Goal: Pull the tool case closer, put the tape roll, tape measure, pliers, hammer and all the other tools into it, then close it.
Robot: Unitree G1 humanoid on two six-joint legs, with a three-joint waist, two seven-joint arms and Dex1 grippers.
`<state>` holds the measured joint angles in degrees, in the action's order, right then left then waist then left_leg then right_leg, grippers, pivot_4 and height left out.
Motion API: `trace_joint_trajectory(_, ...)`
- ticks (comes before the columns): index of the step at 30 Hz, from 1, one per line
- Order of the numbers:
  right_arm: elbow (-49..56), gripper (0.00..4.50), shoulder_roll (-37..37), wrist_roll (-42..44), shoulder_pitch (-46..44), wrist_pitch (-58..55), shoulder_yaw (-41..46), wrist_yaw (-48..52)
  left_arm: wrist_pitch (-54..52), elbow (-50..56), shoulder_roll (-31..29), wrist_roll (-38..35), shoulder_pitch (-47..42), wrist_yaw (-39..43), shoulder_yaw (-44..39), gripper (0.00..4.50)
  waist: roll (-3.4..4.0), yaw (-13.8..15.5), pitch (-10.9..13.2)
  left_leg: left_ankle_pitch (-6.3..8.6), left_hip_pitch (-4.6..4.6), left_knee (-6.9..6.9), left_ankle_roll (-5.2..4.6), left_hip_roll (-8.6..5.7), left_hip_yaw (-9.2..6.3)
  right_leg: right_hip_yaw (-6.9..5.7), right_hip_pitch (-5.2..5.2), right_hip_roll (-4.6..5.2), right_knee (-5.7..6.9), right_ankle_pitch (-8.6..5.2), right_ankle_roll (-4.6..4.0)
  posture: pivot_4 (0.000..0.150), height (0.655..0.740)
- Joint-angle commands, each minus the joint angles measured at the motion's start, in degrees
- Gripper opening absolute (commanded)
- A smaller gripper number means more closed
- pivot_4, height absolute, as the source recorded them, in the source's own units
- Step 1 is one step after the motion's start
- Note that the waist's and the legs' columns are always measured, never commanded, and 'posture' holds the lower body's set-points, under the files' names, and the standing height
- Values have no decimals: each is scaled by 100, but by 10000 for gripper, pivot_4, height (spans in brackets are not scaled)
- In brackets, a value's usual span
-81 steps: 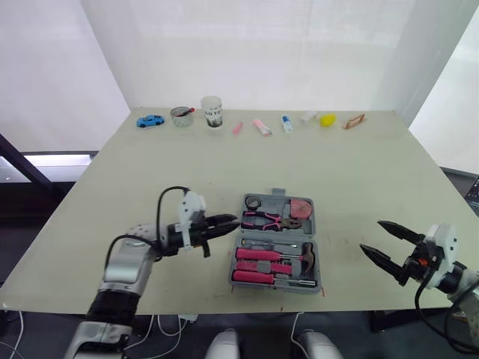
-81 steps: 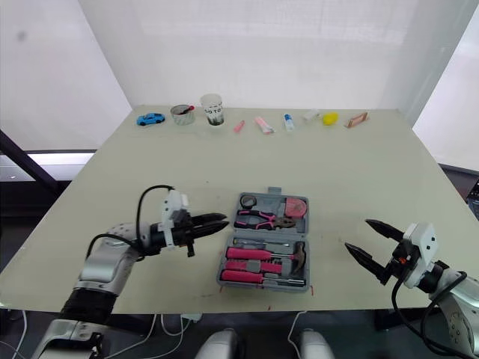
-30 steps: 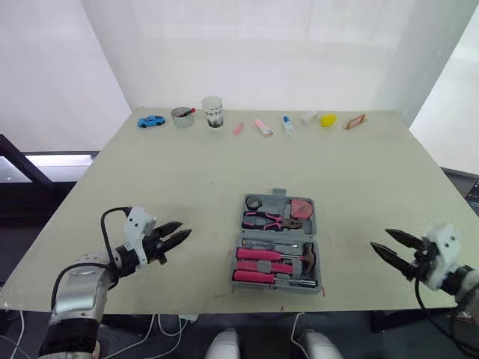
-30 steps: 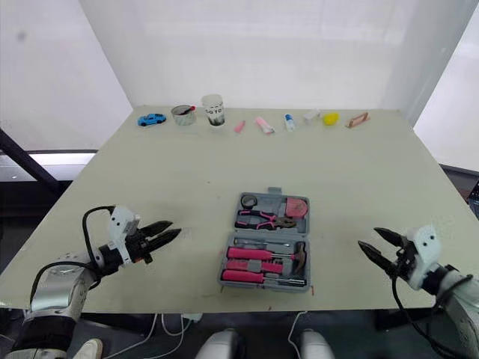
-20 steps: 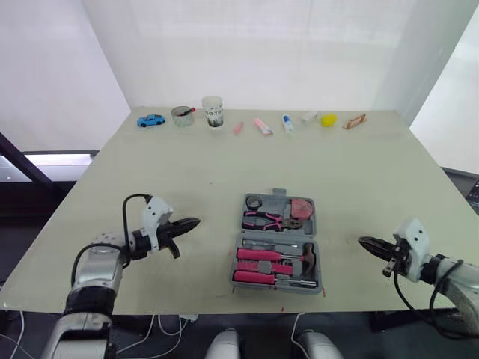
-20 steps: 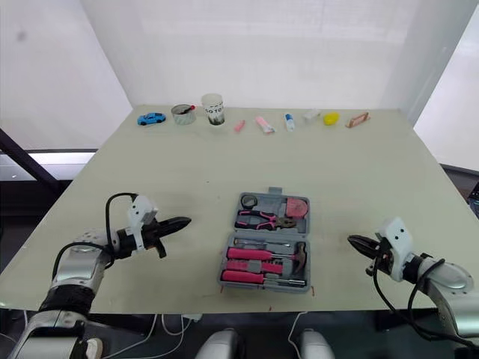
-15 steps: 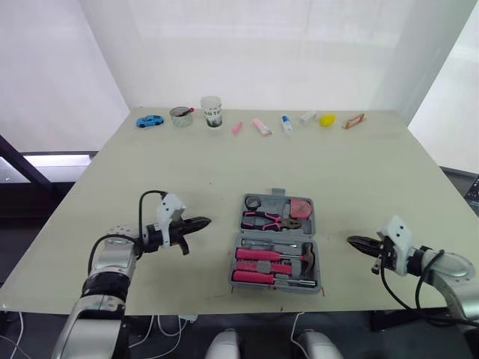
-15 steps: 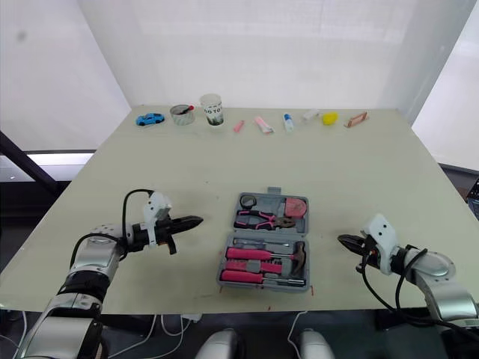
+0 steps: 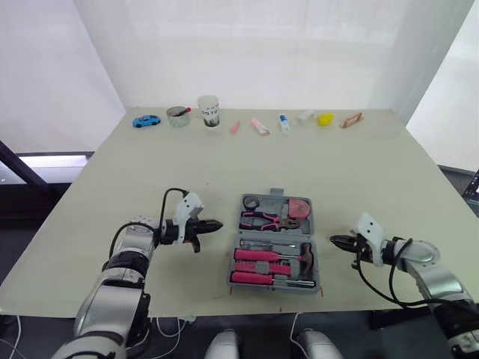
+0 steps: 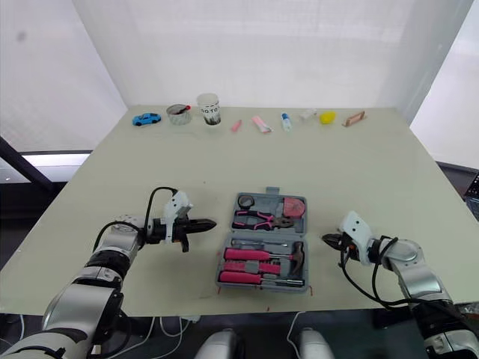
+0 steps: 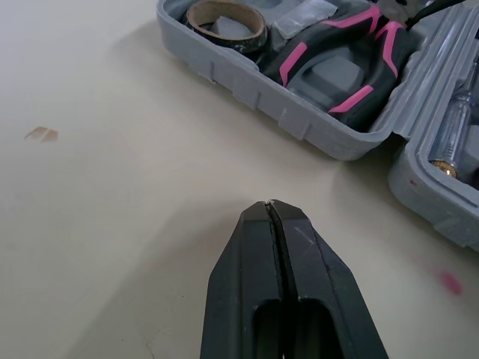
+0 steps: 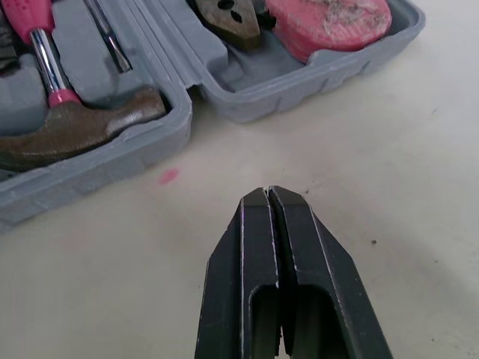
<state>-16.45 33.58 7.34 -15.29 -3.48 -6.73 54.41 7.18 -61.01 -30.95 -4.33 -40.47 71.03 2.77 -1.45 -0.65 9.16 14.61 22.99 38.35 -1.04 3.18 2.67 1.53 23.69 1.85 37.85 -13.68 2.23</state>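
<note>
Flanking the open tool case (image 9: 278, 193) at the front edge of the tabletop (image 9: 352, 172), left gripper (image 9: 218, 224) and right gripper (image 9: 334, 240) are pointing inward at it, jaws closed, each just beside it.

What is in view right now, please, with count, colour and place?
table: 1, beige, beneath everything
tool case: 1, grey, open, near edge
tape roll: 1, brown, case's far-left corner
pliers: 1, black and pink, case's far half
tape measure: 1, pink, case's far-right corner
hammer: 1, brown head, case's near half
pink-handled tools: several, case's near half
toy car: 1, blue, far edge, left
bowl: 1, grey, beside the car
cup: 1, white, beside the bowl
small items: several, pink, white, yellow, tan, far edge
left gripper: 1, black, shut, left of case
right gripper: 1, black, shut, right of case
</note>
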Motion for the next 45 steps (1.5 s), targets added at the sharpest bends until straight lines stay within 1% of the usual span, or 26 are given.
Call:
trace_joint_trajectory(1,-166,410,-193,-168,-220,264,-123,-80,180,-130,99,145,-215,-47,47,0,0,-7,0,0,-1,1,0,0,0,0,0,0,2,0,0,1500,7400)
trace_joint_trajectory(12,-689,410,-564,-388,-632,453,-375,-48,335,-438,317,464,-516,-82,113,0,0,-8,0,0,0,1,0,0,-4,-3,0,-1,4,0,0,1500,7400)
trace_joint_trajectory(30,-481,410,-703,-354,-609,344,-418,132,409,-357,602,597,-414,229,270,0,0,-9,0,0,-1,1,0,0,-4,-2,0,-1,7,0,0,1500,7400)
trace_joint_trajectory(35,-498,410,-722,-358,-660,334,-418,138,435,-372,579,616,-413,188,290,0,0,-7,0,0,-1,1,0,0,-3,-2,-1,0,5,0,1,1500,7400)
trace_joint_trajectory(45,-479,410,-789,-370,-656,321,-447,165,486,-392,221,666,-225,264,267,0,0,-39,0,0,-4,-1,0,1,-4,-1,0,-3,7,0,0,1500,7400)
